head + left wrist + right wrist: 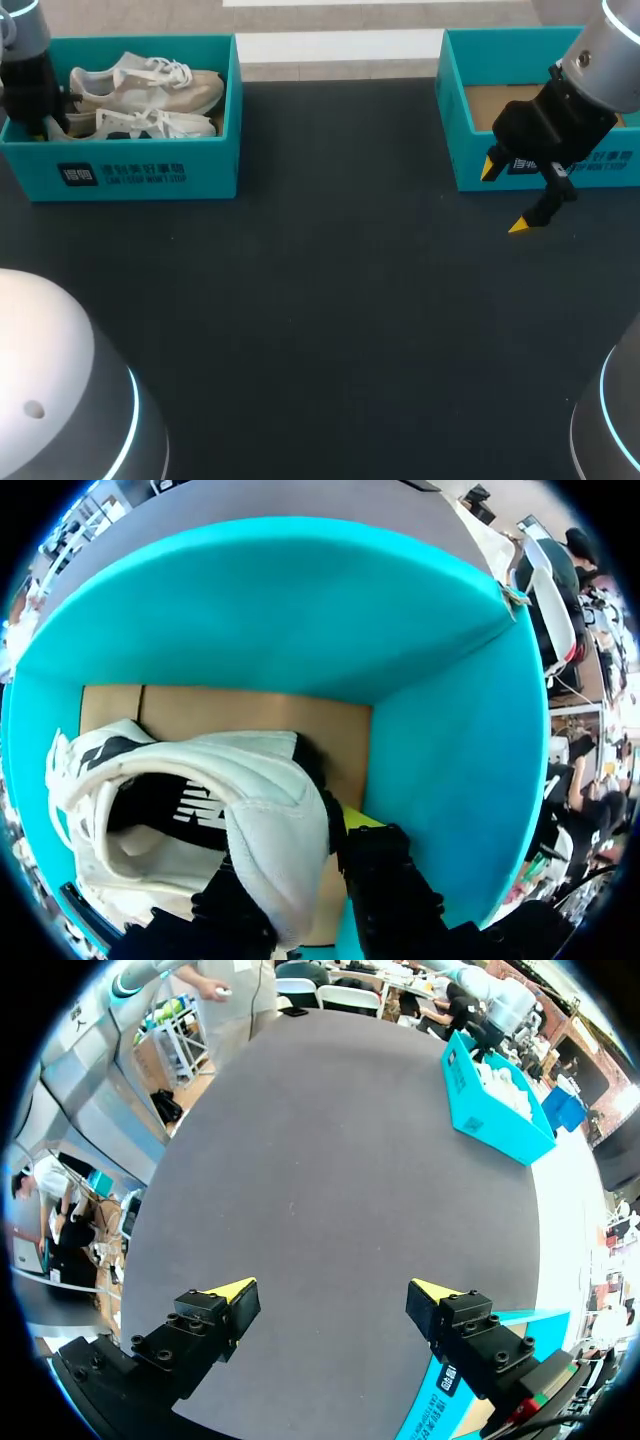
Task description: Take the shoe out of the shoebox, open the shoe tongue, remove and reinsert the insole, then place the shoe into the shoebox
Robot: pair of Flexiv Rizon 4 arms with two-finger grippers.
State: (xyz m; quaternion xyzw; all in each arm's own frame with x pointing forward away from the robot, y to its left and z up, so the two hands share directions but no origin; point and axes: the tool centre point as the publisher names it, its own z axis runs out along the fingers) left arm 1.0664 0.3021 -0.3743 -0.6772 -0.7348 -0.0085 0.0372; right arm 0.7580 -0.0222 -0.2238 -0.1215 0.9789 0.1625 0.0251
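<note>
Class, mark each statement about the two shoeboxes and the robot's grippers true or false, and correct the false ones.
1. The left shoebox holds two white shoes. True.
2. The right gripper is shut on a shoe. False: it is open above the dark table with nothing between its fingers.
3. A shoe lies in the right shoebox. False: no shoe shows there, and the floor that can be seen is bare cardboard.
4. The left gripper is down inside the left shoebox, with its fingers on either side of a shoe at the heel. True.
</note>
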